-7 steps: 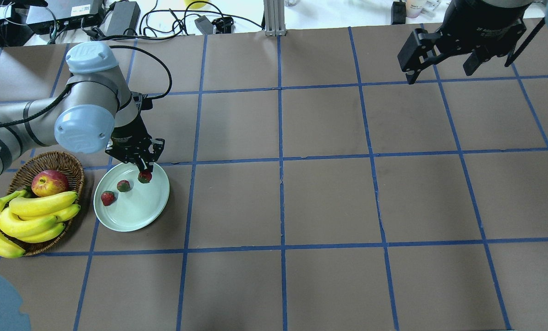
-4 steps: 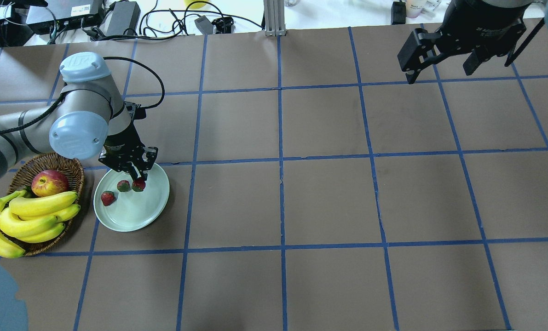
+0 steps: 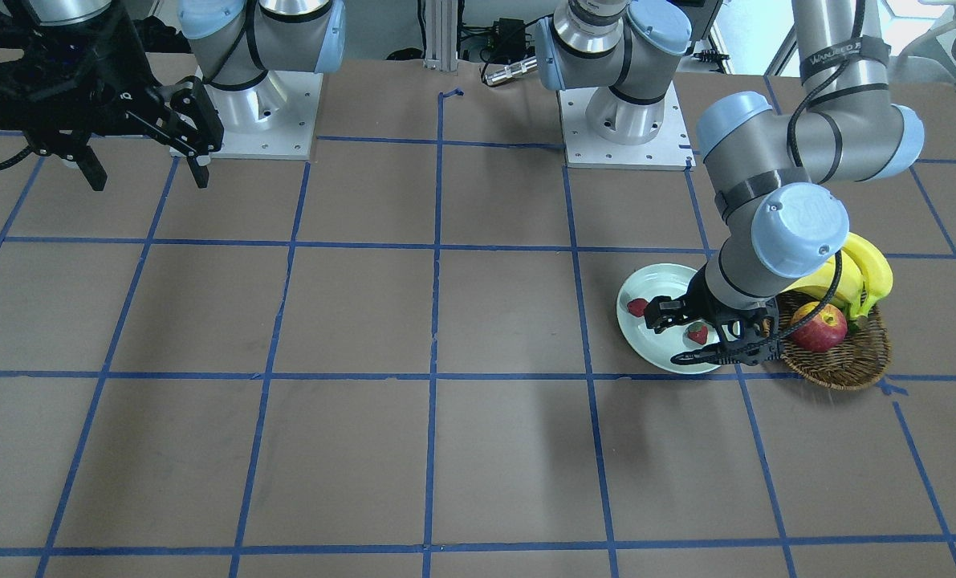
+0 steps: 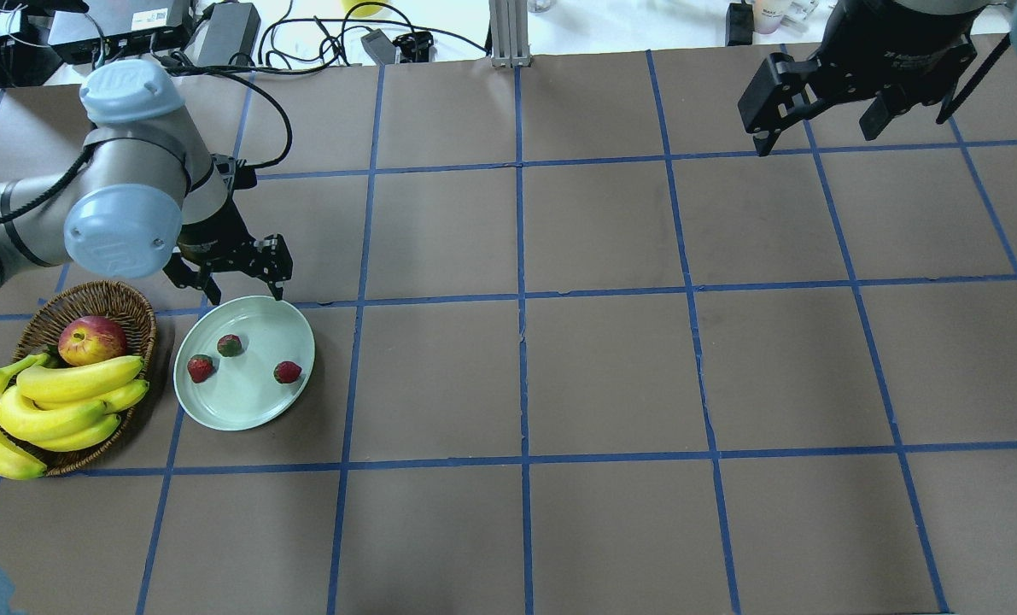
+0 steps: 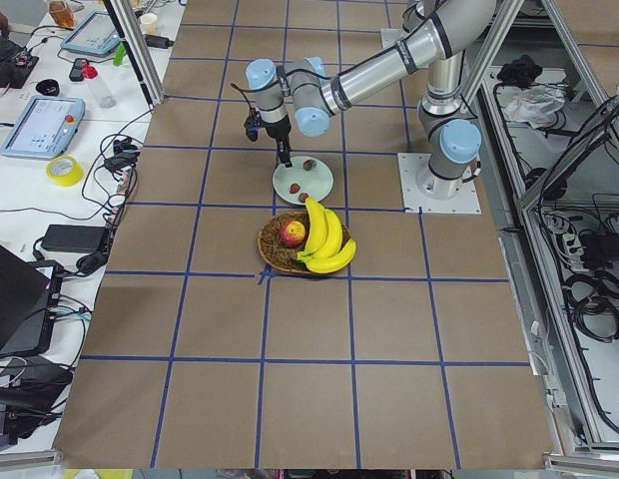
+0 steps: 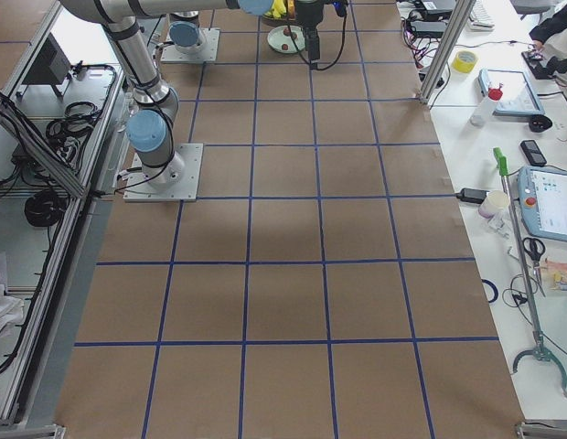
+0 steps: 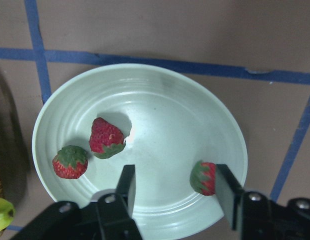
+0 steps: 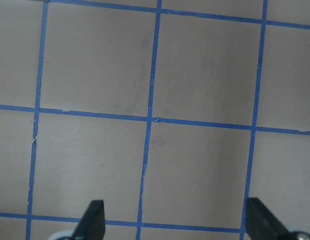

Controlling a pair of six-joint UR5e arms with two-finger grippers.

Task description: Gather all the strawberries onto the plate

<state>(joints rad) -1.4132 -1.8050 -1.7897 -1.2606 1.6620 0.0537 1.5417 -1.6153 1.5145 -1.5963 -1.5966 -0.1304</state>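
Observation:
The pale mint-green plate (image 4: 252, 406) lies at the table's left, and all three strawberries lie on it: one at its left (image 4: 200, 368), one at upper left (image 4: 229, 345), one at right (image 4: 287, 372). My left gripper (image 4: 242, 295) hangs open and empty over the plate's far rim. In the left wrist view the plate (image 7: 160, 100) holds the three strawberries (image 7: 70, 161) (image 7: 106, 138) (image 7: 203, 177), with the open fingers (image 7: 126, 185) above them, touching none. My right gripper (image 4: 815, 137) is open and empty, high over the far right; it also shows in the right wrist view (image 8: 177, 222).
A brown wicker basket (image 4: 90, 295) stands just left of the plate and holds a red-yellow apple (image 4: 91, 339) and a bunch of bananas (image 4: 55, 401). Blue tape lines grid the brown table. Cables and power boxes lie beyond the far edge.
My left gripper opened and let go of the third strawberry, which now lies on the plate's right part. The gripper drew back up and away toward the plate's far rim. The right arm stayed still.

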